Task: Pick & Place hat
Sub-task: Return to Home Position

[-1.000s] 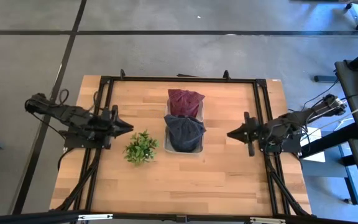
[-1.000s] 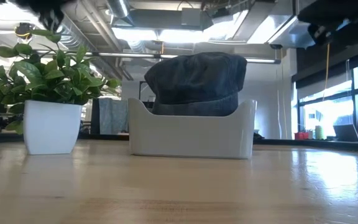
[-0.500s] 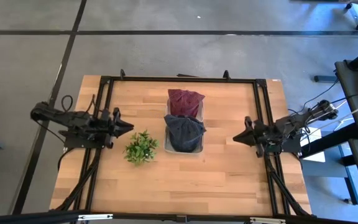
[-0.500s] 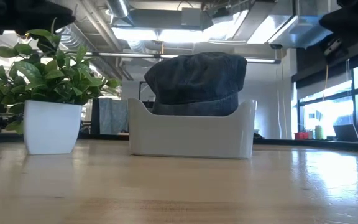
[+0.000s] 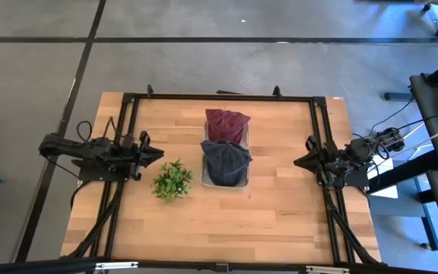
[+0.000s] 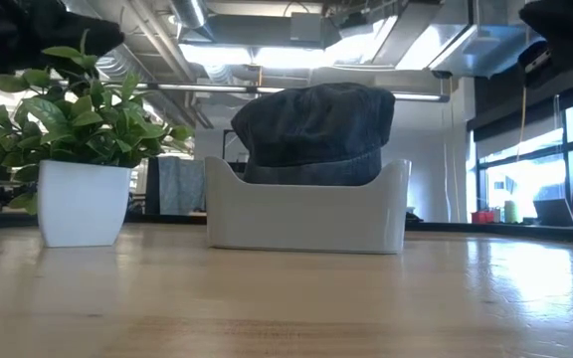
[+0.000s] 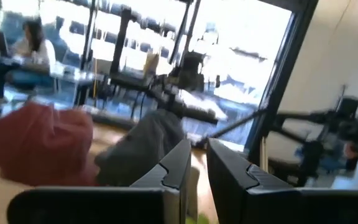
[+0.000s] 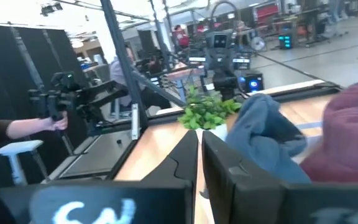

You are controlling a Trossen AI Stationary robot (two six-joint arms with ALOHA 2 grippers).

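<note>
A dark denim hat (image 5: 225, 162) sits in the near part of a white bin (image 5: 204, 176) at the table's middle, standing up above the bin's rim in the low view (image 6: 313, 134). A maroon hat (image 5: 226, 124) sits in the bin's far part. My left gripper (image 5: 160, 154) is slightly open and empty, left of the bin, pointing at it. My right gripper (image 5: 296, 162) is shut and empty, near the table's right side, pointing at the bin. Both hats show in the left wrist view (image 7: 145, 146) and the right wrist view (image 8: 269, 137).
A small potted plant (image 5: 172, 180) in a white pot (image 6: 80, 204) stands just left of the bin's near end, close under my left gripper. A black frame (image 5: 219, 97) runs round the table. People show in the room beyond (image 7: 27, 46).
My right gripper has drawn back toward the table's right edge, away from the bin. My left arm has come lower in the low view. The hats, the bin and the plant have stayed still.
</note>
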